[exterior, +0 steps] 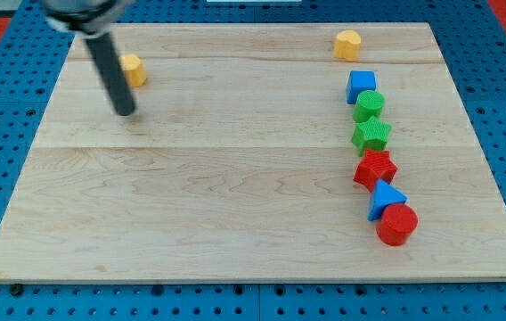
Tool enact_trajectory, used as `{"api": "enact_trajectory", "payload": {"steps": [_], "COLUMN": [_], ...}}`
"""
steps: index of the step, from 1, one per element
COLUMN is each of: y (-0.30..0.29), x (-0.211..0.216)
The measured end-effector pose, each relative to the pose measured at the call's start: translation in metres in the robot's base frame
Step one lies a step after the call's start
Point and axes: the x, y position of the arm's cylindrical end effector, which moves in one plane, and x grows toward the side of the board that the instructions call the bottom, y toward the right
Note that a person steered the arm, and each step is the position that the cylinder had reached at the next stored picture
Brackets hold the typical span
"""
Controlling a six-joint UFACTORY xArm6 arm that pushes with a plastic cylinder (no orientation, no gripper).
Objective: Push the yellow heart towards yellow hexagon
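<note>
Here your tip (126, 111) is resting on the board (191, 196) at the view's upper left, just below and a little left of one yellow block (132, 69). There is no claw on this rod, so nothing is being held; it only pushes. That near block, partly hidden by the rod, looks like the hexagon, though its shape is hard to make out. The yellow heart (348, 44) is sitting well apart, at the view's top right, above a column of blocks running down the right side, starting with a blue block (361, 86).

You are standing at the wrong end for this push. Judging from the layout, you are wanting the tip on the heart's right side, then driving leftward along the top edge. Keep the line centred on the heart so it isn't spinning away, and stay above the column.
</note>
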Motion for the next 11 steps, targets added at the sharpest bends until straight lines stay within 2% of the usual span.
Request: {"api": "enact_trajectory", "payload": {"steps": [1, 2, 3, 5, 6, 7, 9, 11], "y": [0.067, 0.106, 0.169, 0.332, 0.357, 0.288, 0.102, 0.126], "x": [-0.051, -0.09, -0.096, -0.09, -0.117, -0.13, -0.121, -0.068]}}
